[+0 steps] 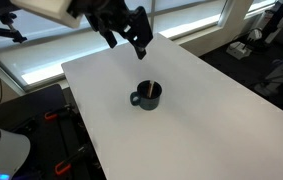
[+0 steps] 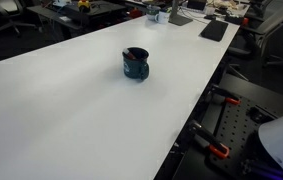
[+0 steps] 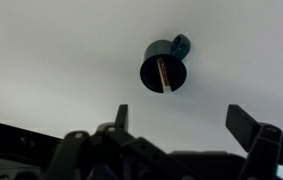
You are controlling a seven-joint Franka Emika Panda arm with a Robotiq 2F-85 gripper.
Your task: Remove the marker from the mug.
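The dark blue-grey mug point(image 1: 147, 97) stands upright in the middle of the white table point(image 1: 201, 120), and shows in both exterior views point(image 2: 135, 65). The marker point(image 1: 154, 92) leans inside it, its whitish end near the rim. In the wrist view the mug point(image 3: 163, 68) is seen from above with the marker point(image 3: 164, 75) lying across its dark inside and the handle at the upper right. My gripper point(image 1: 127, 40) hangs high above the table's far end, well away from the mug. Its fingers point(image 3: 181, 120) are spread wide apart and hold nothing.
The white table point(image 2: 71, 110) is long, with edges well away from the mug on either side. Office desks, monitors and chairs point(image 2: 181, 15) stand beyond it. Black stands with orange clamps point(image 2: 221, 130) sit beside the table. Windows point(image 1: 41, 50) lie behind the arm.
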